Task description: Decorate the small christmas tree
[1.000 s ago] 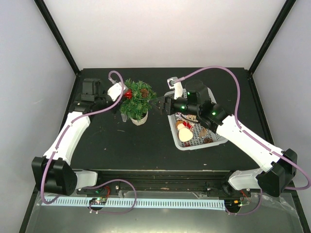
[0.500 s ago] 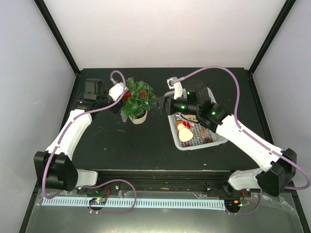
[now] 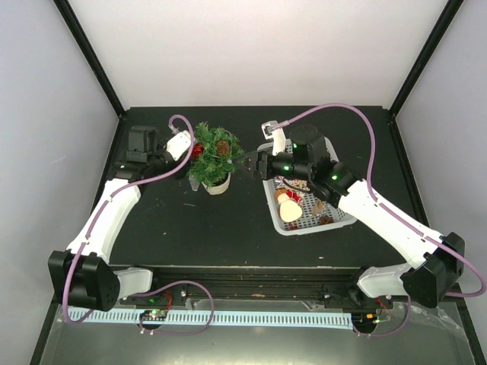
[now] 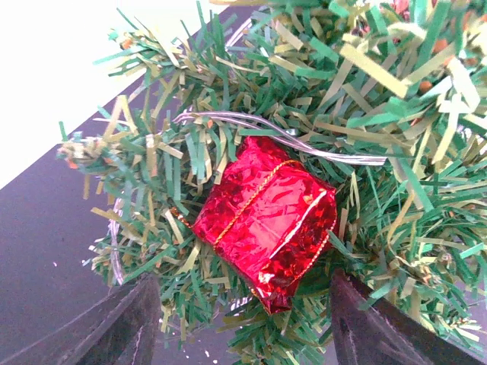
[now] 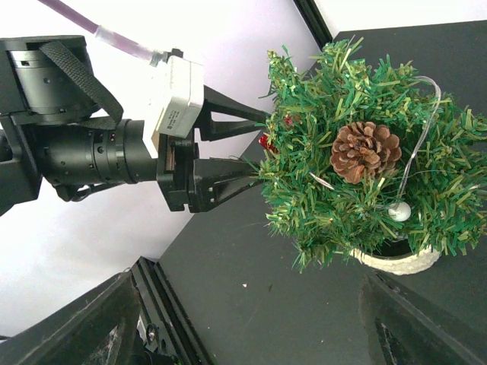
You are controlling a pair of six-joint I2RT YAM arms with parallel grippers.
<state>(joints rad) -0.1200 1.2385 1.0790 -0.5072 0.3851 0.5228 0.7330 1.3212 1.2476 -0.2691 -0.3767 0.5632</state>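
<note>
Left arm (image 3: 105, 217) and right arm (image 3: 388, 220) both show white shells, black joints and purple cables (image 3: 335, 105).

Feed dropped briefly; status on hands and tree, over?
Left hand open around red gift ornament, lodged in the small christmas tree. Right hand open, empty, beside the tree. Nothing blocking.
</note>
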